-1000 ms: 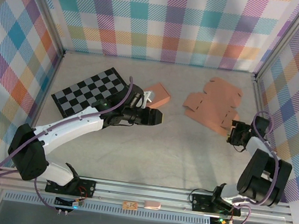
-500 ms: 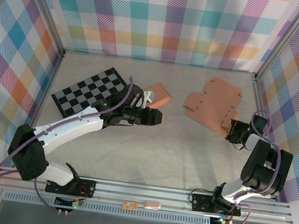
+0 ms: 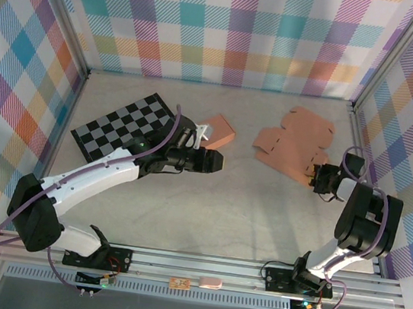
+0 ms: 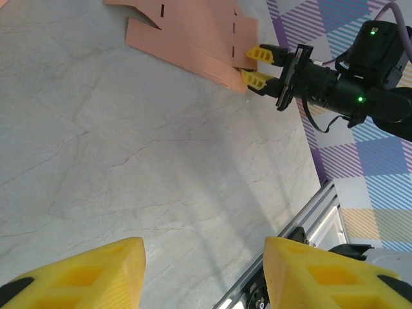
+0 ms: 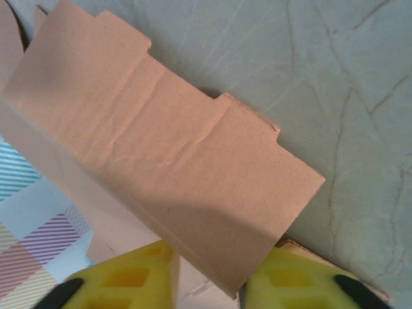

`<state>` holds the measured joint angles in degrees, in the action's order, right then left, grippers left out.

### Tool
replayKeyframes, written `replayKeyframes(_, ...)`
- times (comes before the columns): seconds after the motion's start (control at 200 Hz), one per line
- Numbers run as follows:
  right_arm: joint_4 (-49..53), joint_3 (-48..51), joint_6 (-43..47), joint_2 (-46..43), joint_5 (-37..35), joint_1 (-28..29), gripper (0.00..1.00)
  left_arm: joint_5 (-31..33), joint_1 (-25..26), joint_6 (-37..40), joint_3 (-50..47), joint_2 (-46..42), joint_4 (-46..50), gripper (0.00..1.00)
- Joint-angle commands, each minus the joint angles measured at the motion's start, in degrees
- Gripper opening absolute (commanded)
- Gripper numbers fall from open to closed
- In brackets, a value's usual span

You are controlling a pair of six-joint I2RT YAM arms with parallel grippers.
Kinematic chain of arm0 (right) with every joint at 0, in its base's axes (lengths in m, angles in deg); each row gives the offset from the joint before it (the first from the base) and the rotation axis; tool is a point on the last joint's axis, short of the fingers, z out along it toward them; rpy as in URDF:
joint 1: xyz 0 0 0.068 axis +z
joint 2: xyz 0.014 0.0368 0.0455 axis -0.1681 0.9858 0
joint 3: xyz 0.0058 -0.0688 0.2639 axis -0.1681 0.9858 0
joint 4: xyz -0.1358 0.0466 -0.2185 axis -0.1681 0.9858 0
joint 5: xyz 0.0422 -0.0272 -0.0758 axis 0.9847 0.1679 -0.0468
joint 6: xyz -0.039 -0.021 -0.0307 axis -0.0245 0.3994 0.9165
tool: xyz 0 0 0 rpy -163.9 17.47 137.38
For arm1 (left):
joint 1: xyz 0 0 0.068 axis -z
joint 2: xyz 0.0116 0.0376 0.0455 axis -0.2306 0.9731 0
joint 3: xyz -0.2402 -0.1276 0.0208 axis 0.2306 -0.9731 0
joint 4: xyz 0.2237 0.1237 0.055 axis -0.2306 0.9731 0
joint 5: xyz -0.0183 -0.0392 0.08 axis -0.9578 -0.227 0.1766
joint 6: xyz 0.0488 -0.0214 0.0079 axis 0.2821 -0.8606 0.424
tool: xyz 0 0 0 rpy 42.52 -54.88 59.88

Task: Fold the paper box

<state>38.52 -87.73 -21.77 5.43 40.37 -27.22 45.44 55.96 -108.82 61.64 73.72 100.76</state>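
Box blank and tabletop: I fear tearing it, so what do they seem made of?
Box blank: probably thin paperboard, matte salmon-brown; creases, cut slots and a thin edge show. Tabletop: unclear, perhaps stone-look laminate; pale grey, veined, low sheen.

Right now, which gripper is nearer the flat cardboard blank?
Right. The right gripper straddles the near edge of the flat cardboard blank; the left gripper sits well left of it, by the folded box.
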Motion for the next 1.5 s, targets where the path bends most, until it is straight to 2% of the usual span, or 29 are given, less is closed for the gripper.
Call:
replayKeyframes(0.0, 3.0, -2.6, 1.2, -0.9, -2.3, 0.8, 0.18, -0.4, -0.3, 1.4, 0.5, -1.7, 1.4, 0.51)
replayKeyframes(0.165, 9.3, -4.7, 0.2, -5.3, -5.2, 2.6, 0.0, 0.6, -0.4, 1.3, 0.5, -1.8, 0.9, 0.53)
replayKeyframes(0.335, 17.1, -8.4, -2.3, -9.3, -5.4, 3.3, 0.0, 1.9, -0.5, -0.9, 0.7, -0.5, -2.5, 0.61)
replayKeyframes(0.63, 29.9, -17.6, -0.6, -11.5, 0.6, 4.3, 0.0, 7.5, -1.0, -9.2, 7.6, 8.1, -6.6, 0.76)
replayKeyframes(0.82, 34.3, -19.9, 0.5, -15.0, 4.7, 4.7, 0.0, 7.8, -4.6, -27.7, 9.9, 15.0, -7.7, 0.79)
replayKeyframes(0.99, 36.5, -20.1, 0.3, -18.7, 8.7, 4.9, 0.0, 8.2, -5.3, -43.8, 12.4, 18.6, -8.8, 0.79)
replayKeyframes(1.12, 38.8, -21.7, 0.9, -19.2, 11.4, 5.1, 0.0, 7.3, -4.5, -49.1, 15.3, 20.0, -8.3, 0.79)
replayKeyframes(1.165, 39.9, -22.6, 1.2, -19.1, 11.9, 5.3, 0.0, 6.9, -4.1, -46.3, 18.1, 20.3, -6.7, 0.8)
replayKeyframes(1.23, 40.8, -23.7, 1.1, -19.1, 12.3, 5.5, 0.0, 7.1, -3.3, -38.1, 23.1, 20.8, -0.5, 0.77)
replayKeyframes(1.285, 42.1, -24.8, 0.8, -18.8, 12.5, 5.6, 0.0, 8.9, -2.3, -25.7, 27.9, 20.9, 5.4, 0.72)
replayKeyframes(1.37, 44.7, -27.5, 0.9, -17.4, 13.5, 5.7, 0.0, 13.5, 0.8, 0.5, 32.6, 19.7, 13.6, 0.71)
replayKeyframes(1.42, 46.6, -29.4, 1.4, -16.2, 14.2, 5.9, 0.0, 15.3, 3.1, 16.1, 29.7, 17.0, 13.0, 0.72)
replayKeyframes(1.495, 49.3, -32.1, 2.6, -15.0, 14.6, 6.1, 0.0, 17.7, 5.7, 31.9, 21.9, 12.1, 9.2, 0.78)
